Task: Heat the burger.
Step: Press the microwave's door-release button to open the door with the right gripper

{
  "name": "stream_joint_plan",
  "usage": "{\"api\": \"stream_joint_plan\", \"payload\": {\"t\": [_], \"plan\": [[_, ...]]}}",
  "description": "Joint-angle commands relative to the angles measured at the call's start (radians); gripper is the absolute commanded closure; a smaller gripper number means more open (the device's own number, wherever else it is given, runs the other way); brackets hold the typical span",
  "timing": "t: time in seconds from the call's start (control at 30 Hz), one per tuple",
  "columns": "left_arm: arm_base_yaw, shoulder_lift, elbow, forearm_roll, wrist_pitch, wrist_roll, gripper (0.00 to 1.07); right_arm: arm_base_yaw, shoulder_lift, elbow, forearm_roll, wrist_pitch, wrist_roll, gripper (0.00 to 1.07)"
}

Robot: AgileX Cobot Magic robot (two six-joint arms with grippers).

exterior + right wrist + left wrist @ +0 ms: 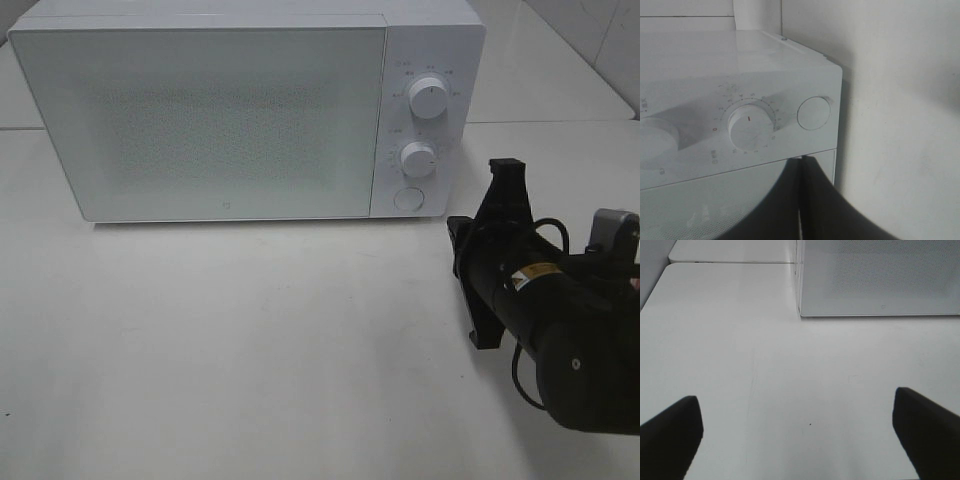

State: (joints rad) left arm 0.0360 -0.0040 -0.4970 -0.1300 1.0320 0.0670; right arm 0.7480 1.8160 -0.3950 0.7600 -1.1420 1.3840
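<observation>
The burger is out of view in every frame. A white microwave (230, 110) stands at the back of the table with its door closed. My right gripper (456, 235) is shut, with nothing visible between its fingers, and hovers just right of the microwave's lower right corner. In the right wrist view the shut right gripper (802, 165) points at the control panel below the lower knob (751, 124) and the round button (813, 113). My left gripper (800, 440) is open and empty over bare table in front of the microwave (880, 275); it does not show in the exterior view.
The control panel carries an upper knob (430, 97), a lower knob (418, 158) and a round button (408, 198). White table (250, 350) spreads in front of the microwave. A second table surface and a tiled wall lie behind.
</observation>
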Motion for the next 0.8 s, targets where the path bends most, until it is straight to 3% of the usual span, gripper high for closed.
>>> {"api": "stream_joint_plan", "payload": {"t": [0.03, 0.33, 0.8], "plan": [[-0.001, -0.025, 0.001, -0.005, -0.005, -0.004, 0.09, -0.062, 0.000, -0.047, -0.101, 0.059, -0.012, 1.07], [-0.001, -0.025, 0.001, -0.005, -0.005, -0.004, 0.09, -0.119, 0.092, -0.142, -0.227, 0.105, 0.047, 1.07], [-0.001, -0.025, 0.001, -0.005, -0.005, -0.004, 0.09, -0.166, 0.213, -0.273, -0.230, 0.136, 0.046, 1.07]]}}
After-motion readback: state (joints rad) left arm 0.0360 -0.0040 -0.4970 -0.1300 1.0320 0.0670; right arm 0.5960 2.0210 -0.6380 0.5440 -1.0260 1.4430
